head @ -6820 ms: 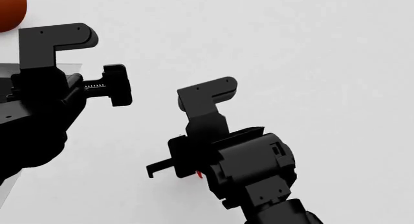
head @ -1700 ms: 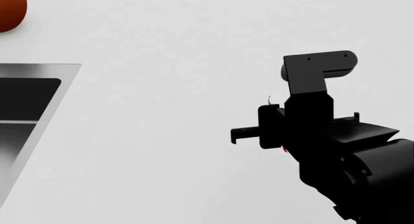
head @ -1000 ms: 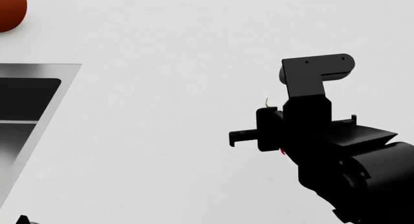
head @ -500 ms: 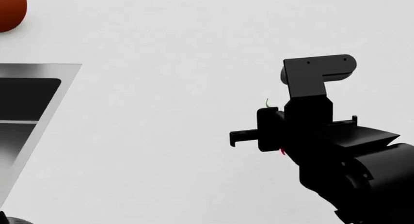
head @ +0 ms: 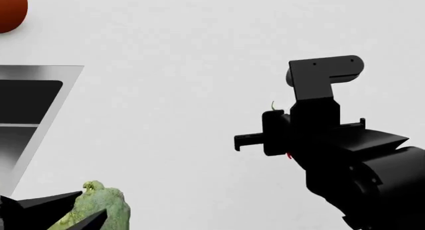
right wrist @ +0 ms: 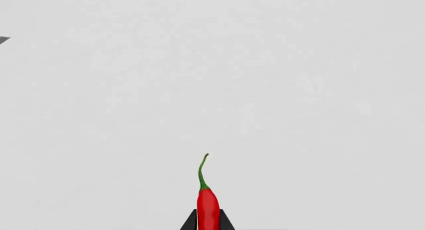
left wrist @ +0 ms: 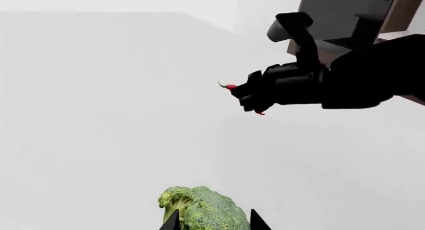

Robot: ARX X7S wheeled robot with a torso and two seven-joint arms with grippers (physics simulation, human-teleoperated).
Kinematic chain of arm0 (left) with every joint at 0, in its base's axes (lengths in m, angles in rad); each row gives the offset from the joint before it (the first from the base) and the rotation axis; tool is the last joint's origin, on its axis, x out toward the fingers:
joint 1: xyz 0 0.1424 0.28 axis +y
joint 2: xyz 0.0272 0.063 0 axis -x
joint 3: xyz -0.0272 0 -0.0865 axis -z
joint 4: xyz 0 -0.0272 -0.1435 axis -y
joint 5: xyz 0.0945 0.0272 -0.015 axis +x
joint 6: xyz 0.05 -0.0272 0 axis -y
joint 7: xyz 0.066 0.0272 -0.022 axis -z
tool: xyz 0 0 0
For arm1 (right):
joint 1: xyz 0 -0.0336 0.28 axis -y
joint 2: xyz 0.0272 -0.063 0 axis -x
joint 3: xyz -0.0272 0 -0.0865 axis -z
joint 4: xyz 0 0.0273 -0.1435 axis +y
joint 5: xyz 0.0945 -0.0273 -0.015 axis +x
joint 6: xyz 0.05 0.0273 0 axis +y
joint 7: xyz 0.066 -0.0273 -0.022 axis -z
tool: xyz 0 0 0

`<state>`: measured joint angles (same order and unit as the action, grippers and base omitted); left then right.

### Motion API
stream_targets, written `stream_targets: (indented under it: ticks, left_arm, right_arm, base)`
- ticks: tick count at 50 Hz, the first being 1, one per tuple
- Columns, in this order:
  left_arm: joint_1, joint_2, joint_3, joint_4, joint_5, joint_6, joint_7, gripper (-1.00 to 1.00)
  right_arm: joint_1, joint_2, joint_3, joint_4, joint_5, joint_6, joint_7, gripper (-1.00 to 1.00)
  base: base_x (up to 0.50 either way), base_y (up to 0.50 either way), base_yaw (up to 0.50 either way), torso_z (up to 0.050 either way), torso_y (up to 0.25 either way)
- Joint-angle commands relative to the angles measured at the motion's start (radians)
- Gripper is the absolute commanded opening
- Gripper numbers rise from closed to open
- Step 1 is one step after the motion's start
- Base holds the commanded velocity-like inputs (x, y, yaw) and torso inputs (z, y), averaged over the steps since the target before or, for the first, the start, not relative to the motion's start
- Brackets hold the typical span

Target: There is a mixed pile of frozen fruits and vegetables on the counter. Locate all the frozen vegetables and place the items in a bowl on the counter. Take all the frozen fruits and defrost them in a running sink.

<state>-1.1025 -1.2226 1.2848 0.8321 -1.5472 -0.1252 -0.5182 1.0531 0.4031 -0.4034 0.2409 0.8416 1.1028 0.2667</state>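
The left end effector (head: 69, 210) is pinching the broccoli (head: 99, 207) at the lower left of the head view, beside the sink (head: 30, 110). The right end effector (right wrist: 207, 221) is pinching the chili (right wrist: 207, 202) above the white surface (head: 199, 41), right of center.

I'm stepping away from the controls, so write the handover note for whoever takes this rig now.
Left gripper: shut on the broccoli head, low at the near left of the head view, beside the sink.
Right gripper: shut on the red chili, stem pointing out, held over the bare white counter.
Both vegetables are in hand. The bowl shows in no view. A rounded red item lies on the counter beyond the sink, cut off by the frame.
Done: both vegetables picked up.
Left: find the bowl and drop both in, then move the fruits into the sink under running water.
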Motion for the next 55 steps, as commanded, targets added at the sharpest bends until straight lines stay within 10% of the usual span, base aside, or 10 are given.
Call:
stream_targets:
  ticks: [1, 55]
  left_arm:
    - [-0.054, -0.027, -0.055, -0.048, -0.063, 0.047, -0.086, -1.0]
    - [-0.054, -0.051, -0.088, -0.052, -0.069, 0.071, -0.098, -1.0]
  right_arm:
    - [-0.009, 0.003, -0.001, -0.023, 0.005, 0.004, 0.004, -1.0]
    - [-0.005, 0.028, -0.063, -0.079, -0.016, -0.008, -0.006, -1.0]
  base:
    - [0.0, 0.0, 0.0, 0.0, 0.0]
    - [0.0, 0.39, 0.0, 0.0, 0.0]
